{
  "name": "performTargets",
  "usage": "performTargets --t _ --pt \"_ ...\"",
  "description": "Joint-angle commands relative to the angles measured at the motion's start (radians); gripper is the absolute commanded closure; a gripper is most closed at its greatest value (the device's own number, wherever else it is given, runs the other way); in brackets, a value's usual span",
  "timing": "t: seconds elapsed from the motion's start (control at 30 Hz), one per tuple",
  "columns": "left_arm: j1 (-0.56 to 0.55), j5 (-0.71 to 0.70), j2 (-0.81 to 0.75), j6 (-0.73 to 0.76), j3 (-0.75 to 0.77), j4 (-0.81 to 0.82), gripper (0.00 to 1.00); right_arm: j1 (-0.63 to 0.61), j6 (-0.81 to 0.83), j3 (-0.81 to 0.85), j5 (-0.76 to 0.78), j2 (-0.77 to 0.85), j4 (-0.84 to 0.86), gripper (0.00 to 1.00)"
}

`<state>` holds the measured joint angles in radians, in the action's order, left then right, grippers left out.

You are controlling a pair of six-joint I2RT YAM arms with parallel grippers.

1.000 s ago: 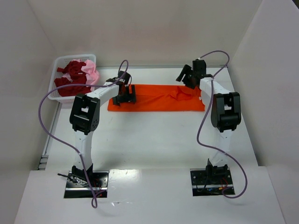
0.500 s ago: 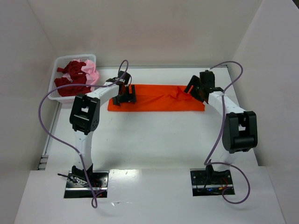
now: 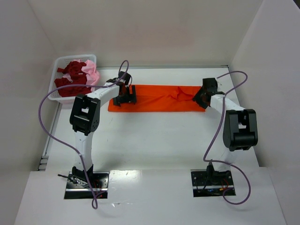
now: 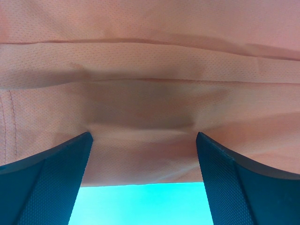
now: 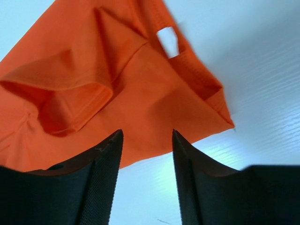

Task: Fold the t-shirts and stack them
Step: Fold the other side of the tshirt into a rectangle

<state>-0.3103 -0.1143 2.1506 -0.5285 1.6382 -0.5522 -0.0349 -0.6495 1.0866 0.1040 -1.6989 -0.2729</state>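
The left gripper [image 4: 143, 136] gapes wide, the right gripper [image 5: 147, 133] part-open, both empty at the ends of the orange t-shirt [image 3: 159, 101]. The right might pinch one layer only, skewing the fold.

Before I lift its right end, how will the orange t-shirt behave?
Probably floppy: the orange t-shirt lies in soft folds, so it should sag from the right gripper. Likely light, since the knit looks thin. Its layers may unfold when lifted.

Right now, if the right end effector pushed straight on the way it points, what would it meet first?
Probably the near corner of the orange shirt, just ahead of the right end effector; depth is unclear.
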Motion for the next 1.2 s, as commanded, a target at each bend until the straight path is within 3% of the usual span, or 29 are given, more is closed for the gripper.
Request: performTargets --t 0.0,0.13,0.27,0.33,0.43,0.53,0.57,0.7,0.8,1.17 --pt "0.014 -0.001 0.018 -0.007 -0.037 -0.017 0.00 0.020 -0.015 -0.008 0.068 -0.024 -0.020 0.49" --pt "0.014 0.008 0.018 -0.007 -0.037 -0.017 0.00 0.020 -0.015 0.001 0.078 -0.060 -0.029 0.60" --pt "0.023 0.008 0.018 -0.007 -0.037 -0.017 0.00 0.020 -0.015 0.010 0.079 -0.099 -0.052 0.60" --pt "0.023 0.008 0.018 -0.007 -0.037 -0.017 0.00 0.020 -0.015 0.022 0.079 -0.110 -0.066 0.49" --pt "0.033 0.008 0.018 -0.007 -0.037 -0.008 0.00 0.020 -0.015 0.022 0.088 -0.110 -0.066 0.46" --pt "0.033 0.018 0.018 -0.007 -0.037 -0.008 0.00 0.020 -0.015 0.033 0.097 -0.129 -0.078 0.61" --pt "0.033 0.018 0.018 -0.007 -0.037 -0.008 0.00 0.020 -0.015 0.033 0.097 -0.130 -0.090 0.74" --pt "0.033 0.018 0.028 -0.007 -0.037 -0.008 0.00 0.020 -0.015 0.033 0.108 -0.151 -0.112 0.96" --pt "0.042 0.018 0.028 -0.007 -0.037 -0.008 0.00 0.020 -0.036 0.042 0.117 -0.139 -0.141 1.00" --pt "0.051 0.027 0.028 0.002 -0.037 -0.008 0.00 0.038 -0.096 -0.060 0.126 -0.013 -0.212 1.00"
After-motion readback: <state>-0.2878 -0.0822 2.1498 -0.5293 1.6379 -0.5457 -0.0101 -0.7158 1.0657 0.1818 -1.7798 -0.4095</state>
